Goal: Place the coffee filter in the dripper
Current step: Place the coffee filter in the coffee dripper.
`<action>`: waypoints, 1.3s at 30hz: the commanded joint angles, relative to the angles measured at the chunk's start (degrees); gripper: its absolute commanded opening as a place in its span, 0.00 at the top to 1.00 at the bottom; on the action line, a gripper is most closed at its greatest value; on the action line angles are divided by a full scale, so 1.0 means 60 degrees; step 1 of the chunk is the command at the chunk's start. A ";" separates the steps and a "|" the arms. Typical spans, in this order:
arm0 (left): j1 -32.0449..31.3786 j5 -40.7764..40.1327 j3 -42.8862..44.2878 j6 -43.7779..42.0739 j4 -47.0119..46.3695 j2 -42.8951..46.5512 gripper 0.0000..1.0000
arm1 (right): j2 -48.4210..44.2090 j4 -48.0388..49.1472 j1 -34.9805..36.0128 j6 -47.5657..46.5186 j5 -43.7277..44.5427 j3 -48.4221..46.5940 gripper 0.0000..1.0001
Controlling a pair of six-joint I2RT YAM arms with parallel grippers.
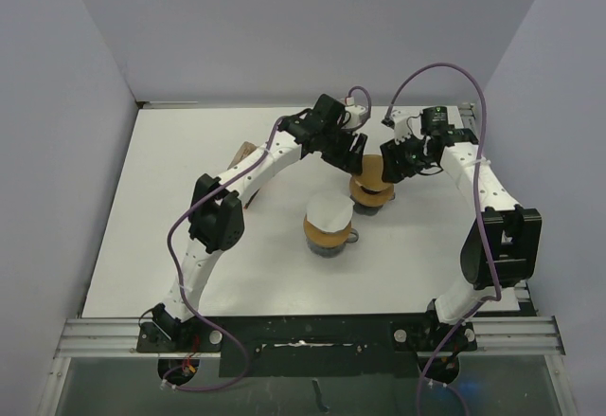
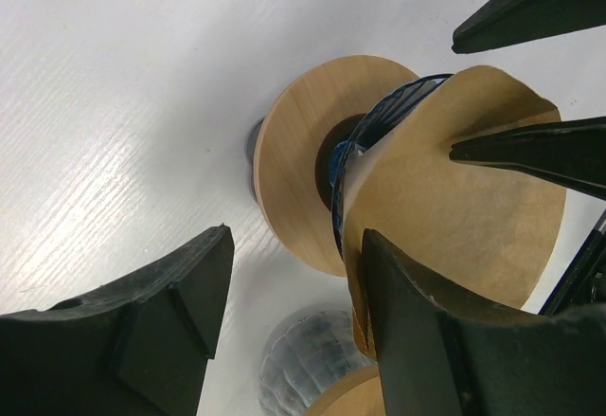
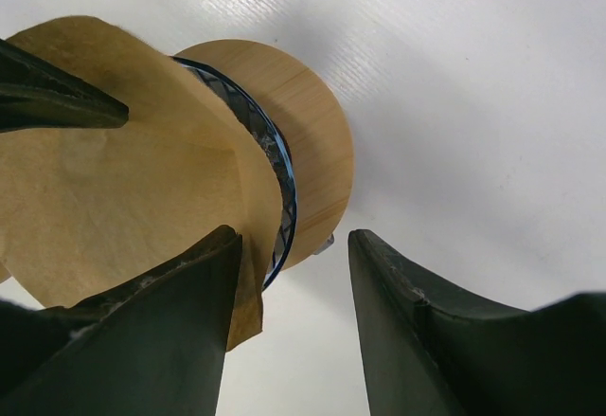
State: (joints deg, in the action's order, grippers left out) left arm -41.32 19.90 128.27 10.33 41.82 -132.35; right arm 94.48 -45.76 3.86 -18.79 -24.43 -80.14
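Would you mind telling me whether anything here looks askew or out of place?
Yes, the coffee filter sits crooked in the dripper: its paper stands proud of the rim and one edge folds over the side.

A white table fills the middle. Three plain walls stand around it: a back wall, a left wall and a right wall. They are all a pale grey-purple colour with nothing on them. A shiny metal rail lies along the near edge of the table. Below the rail is a dark greenish space; what it is cannot be told. The light is soft and makes faint grey shadows on the table. Seen up close, the table top has thin lines running across it.
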 commanded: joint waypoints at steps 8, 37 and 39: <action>-0.0071 -0.0194 -0.0055 -0.0034 -0.0193 -0.0222 0.44 | 0.0030 0.0346 0.0097 0.0055 0.0218 0.0101 0.51; -0.0148 -0.0228 0.0124 -0.0487 -0.0225 0.0024 0.43 | 0.0029 0.0068 0.0088 -0.0049 -0.0066 -0.0265 0.50; -0.0137 -0.0191 0.0230 -0.0478 -0.0210 0.0055 0.41 | 0.0037 -0.0010 0.0029 -0.0034 -0.0216 -0.0367 0.50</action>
State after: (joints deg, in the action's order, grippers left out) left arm -42.28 19.22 125.99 8.49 40.27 -132.35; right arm 94.54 -44.88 5.13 -18.83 -23.83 -79.35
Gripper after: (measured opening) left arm 0.577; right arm 0.501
